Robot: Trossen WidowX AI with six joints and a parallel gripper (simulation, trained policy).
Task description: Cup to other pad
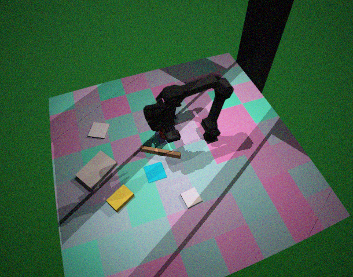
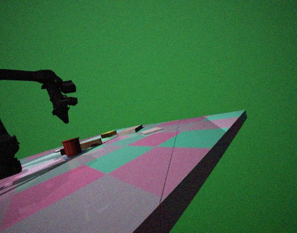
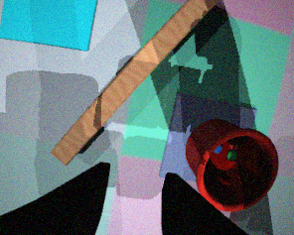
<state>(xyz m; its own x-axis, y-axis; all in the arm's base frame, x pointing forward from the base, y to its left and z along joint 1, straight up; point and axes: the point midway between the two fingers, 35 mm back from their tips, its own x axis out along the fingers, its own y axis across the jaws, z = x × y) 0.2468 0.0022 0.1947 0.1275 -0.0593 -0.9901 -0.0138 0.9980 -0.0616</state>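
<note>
Pincer (image 2: 66, 122) (image 3: 136, 177): above red cup (image 2: 71, 147) (image 3: 233, 168), pointing down | slightly open, holding nothing

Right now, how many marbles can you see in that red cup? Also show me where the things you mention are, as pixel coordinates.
2 that I can make out, both deep inside the red cup (image 1: 162, 134) (image 2: 71, 147) (image 3: 196, 143): a blue marble (image 3: 218, 149) and, right beside it, a green marble (image 3: 231, 156). Others may be hidden in the cup's shadow.

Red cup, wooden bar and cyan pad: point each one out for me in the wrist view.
Red cup (image 3: 196, 148): wrist view, on its outer side wall.
Wooden bar (image 3: 116, 95): wrist view, on its top face, near mid-length.
Cyan pad (image 3: 49, 23): wrist view, on the part of its top face inside the picture.
</note>
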